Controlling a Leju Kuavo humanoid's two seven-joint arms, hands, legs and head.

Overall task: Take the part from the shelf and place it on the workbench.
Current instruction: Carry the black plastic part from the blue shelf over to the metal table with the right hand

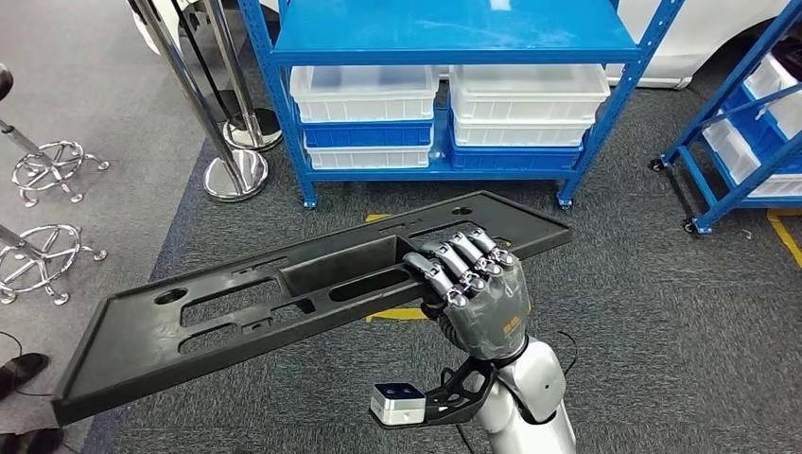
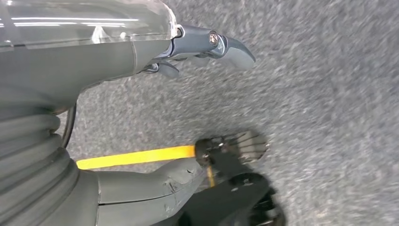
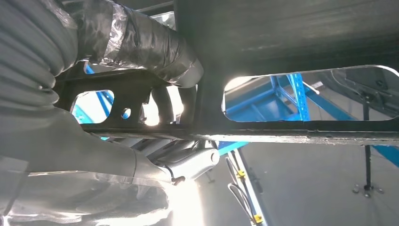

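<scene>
The part is a long black plastic panel point(image 1: 236, 303) with several slots and holes. It is held in the air above the carpet, slanting from the lower left up to the right. My right hand point(image 1: 476, 288) grips it toward its right end, with the fingers hooked over the edge of a recessed slot. From the right wrist view I see the panel's underside point(image 3: 291, 37) and the taped thumb point(image 3: 141, 47) pressed against it. My left hand point(image 2: 207, 47) hangs over grey carpet with its fingers apart and nothing in them.
A blue shelf point(image 1: 454, 38) with white bins point(image 1: 364, 90) stands ahead. A second blue rack point(image 1: 747, 151) is at the right. Chrome stanchion bases point(image 1: 236, 175) and stool legs point(image 1: 47, 255) stand at the left. Yellow floor tape point(image 2: 136, 156) crosses the carpet.
</scene>
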